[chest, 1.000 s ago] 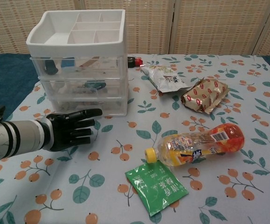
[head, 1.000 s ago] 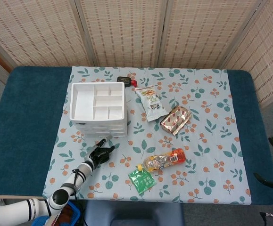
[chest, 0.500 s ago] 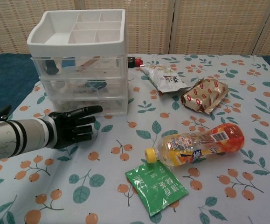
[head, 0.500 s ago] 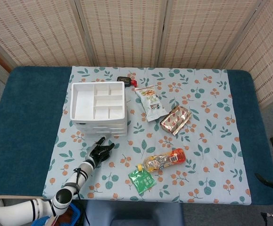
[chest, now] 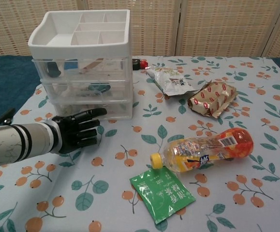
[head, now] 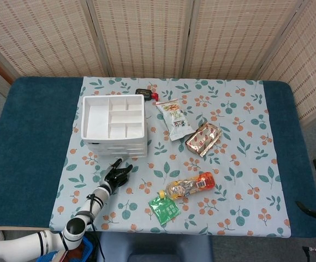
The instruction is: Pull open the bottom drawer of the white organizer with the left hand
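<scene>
Floral tablecloth (head: 239,164) with little orange berries and teal leaves is covering most of the blue table (head: 35,142), and that's what I'm looking down at through the head cam right now. Sitting toward the left side of the cloth is the white organizer (chest: 81,63), a divided tray on top and clear drawers stacked under it. The bottom drawer (chest: 94,109) is sitting flush with the frame, so it's not pulled out at all yet.

I'm holding the left hand (chest: 77,129) just in front of that bottom drawer, low over the cloth. The fingers (chest: 89,115) are stretched out and pointing toward the drawer front, slightly apart, gripping nothing. From the chest cam the tips are looking very close to the drawer face, but I honestly can't tell if they're touching it.

Off to the right I'm seeing a plastic bottle (chest: 205,149) of orange drink lying on its side with its yellow cap pointing left, then a red-and-gold foil pack (chest: 212,99), a silvery snack pouch (chest: 171,81) and a flat green packet (chest: 162,193) just below the bottle's cap. Right hand isn't showing up clearly in either view.
</scene>
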`<action>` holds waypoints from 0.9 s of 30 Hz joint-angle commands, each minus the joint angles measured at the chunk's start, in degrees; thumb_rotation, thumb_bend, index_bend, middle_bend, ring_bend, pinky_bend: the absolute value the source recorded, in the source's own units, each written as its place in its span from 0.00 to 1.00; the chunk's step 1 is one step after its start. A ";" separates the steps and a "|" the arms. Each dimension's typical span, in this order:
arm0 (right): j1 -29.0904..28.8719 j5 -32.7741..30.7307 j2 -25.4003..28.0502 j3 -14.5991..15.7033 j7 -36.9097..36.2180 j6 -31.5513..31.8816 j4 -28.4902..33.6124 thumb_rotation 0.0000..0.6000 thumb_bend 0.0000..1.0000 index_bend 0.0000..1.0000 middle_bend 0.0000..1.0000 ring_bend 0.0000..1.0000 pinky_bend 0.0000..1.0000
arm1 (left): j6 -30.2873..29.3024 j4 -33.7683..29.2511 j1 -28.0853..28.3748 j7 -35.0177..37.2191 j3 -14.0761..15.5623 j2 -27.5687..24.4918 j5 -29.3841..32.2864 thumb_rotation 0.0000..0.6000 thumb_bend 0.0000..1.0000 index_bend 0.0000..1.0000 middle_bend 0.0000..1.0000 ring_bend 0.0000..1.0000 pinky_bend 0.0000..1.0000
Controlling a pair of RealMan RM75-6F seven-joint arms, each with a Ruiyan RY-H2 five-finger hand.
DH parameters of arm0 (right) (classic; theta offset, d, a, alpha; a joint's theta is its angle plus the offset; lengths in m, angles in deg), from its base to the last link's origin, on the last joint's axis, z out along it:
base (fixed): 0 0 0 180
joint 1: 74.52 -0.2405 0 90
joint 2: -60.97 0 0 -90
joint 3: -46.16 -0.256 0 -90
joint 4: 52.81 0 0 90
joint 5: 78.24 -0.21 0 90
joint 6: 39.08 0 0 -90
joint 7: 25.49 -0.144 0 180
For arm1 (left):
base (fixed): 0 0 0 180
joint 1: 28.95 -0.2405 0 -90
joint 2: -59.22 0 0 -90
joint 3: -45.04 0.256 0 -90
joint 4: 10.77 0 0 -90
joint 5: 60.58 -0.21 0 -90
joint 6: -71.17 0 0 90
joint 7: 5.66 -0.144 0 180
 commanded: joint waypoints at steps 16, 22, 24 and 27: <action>0.10 -0.06 0.04 -0.11 0.26 -0.01 0.22 1.00 0.08 0.00 0.10 0.04 0.13 | 1.12 1.54 0.17 -1.57 -2.17 1.00 2.69 1.00 0.33 0.23 0.93 1.00 1.00; 0.10 -0.21 0.02 -0.17 0.28 -0.10 0.21 1.00 0.08 0.00 0.10 0.04 0.13 | 1.43 2.21 0.41 -2.14 -2.58 1.17 3.76 1.00 0.33 0.26 0.93 1.00 1.00; 0.09 -0.19 0.03 -0.17 0.28 -0.11 0.23 1.00 0.08 0.00 0.10 0.04 0.13 | 1.58 2.38 0.48 -2.29 -2.70 1.17 4.12 1.00 0.33 0.26 0.93 1.00 1.00; 0.11 -0.16 0.02 -0.19 0.27 -0.07 0.22 1.00 0.08 0.00 0.10 0.04 0.13 | 1.75 2.40 0.45 -2.49 -2.81 1.10 4.49 1.00 0.33 0.26 0.93 1.00 1.00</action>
